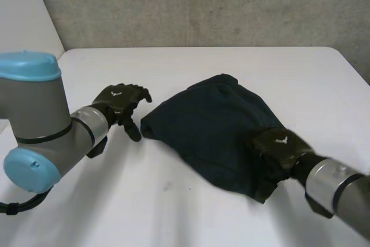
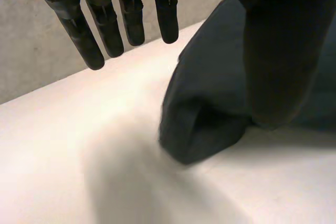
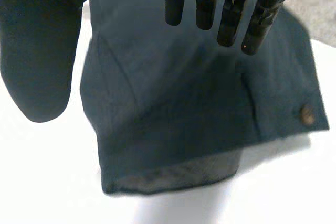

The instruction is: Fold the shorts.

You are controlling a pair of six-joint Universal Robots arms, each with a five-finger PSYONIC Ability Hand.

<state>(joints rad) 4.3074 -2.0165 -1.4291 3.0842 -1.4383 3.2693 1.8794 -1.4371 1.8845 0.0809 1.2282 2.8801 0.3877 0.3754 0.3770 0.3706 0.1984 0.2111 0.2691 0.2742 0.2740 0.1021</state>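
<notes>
Head view: the dark navy shorts lie folded on the white tabletop, right of centre. The left hand hangs just beside their left edge, fingers relaxed and holding nothing. The right hand sits at their near right corner.

Left wrist view: straight fingers are spread above the tabletop, beside the shorts' folded corner.

Right wrist view: straight fingers are over the shorts, grasping nothing. A button shows near one edge.
</notes>
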